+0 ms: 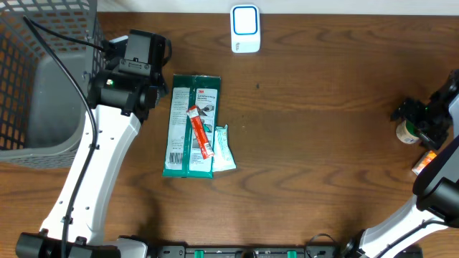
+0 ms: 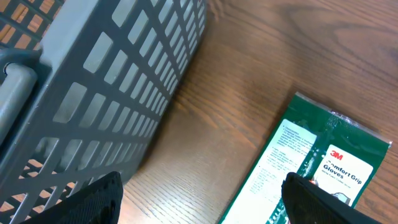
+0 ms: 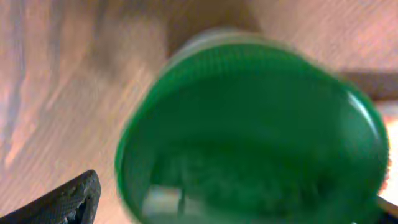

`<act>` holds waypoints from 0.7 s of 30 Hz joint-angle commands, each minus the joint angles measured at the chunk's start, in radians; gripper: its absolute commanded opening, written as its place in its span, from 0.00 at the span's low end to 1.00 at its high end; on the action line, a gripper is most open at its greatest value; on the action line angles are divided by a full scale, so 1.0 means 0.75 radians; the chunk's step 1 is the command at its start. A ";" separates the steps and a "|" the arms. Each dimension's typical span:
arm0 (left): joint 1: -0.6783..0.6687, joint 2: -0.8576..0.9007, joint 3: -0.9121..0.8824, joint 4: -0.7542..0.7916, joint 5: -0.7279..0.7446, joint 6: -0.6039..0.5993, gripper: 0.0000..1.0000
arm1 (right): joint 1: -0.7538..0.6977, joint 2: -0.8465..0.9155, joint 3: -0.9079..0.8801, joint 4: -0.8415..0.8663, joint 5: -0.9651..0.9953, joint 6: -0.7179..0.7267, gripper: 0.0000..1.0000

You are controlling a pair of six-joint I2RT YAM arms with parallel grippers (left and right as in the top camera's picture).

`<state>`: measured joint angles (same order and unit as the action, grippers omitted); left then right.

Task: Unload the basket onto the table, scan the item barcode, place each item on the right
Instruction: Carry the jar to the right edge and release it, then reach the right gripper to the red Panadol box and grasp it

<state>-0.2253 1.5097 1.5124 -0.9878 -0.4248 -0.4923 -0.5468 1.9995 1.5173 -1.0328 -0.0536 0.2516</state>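
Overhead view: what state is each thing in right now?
Left claw, open, empty.
Jar, upright, green lid on.
Right claw, open around the jar.
Glove packet, lying flat.
Red tube, lying on the glove packet.
Basket, upright.

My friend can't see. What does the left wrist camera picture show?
A green pack of 3M gloves lies on the brown wooden table, near a grey lattice basket. Two black fingers stand wide apart at the bottom.

On my feed: gray basket (image 1: 18, 72) far left, 3M gloves pack (image 1: 179, 136) mid-table, red tube (image 1: 200, 132) on top, teal packet (image 1: 224, 147) beside.
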 commanded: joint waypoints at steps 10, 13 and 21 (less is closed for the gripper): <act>0.003 0.007 -0.007 -0.004 -0.018 0.017 0.82 | 0.132 -0.019 0.446 -0.583 -0.058 -0.086 0.99; 0.003 0.007 -0.007 -0.004 -0.018 0.017 0.82 | 0.255 -0.019 0.436 -0.582 -0.258 -0.222 0.89; 0.003 0.007 -0.007 -0.004 -0.018 0.017 0.82 | 0.739 -0.018 0.399 -0.351 -0.494 -0.265 0.36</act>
<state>-0.2253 1.5101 1.5124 -0.9878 -0.4248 -0.4923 -0.1314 1.9961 1.8328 -1.3426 -0.3248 0.0853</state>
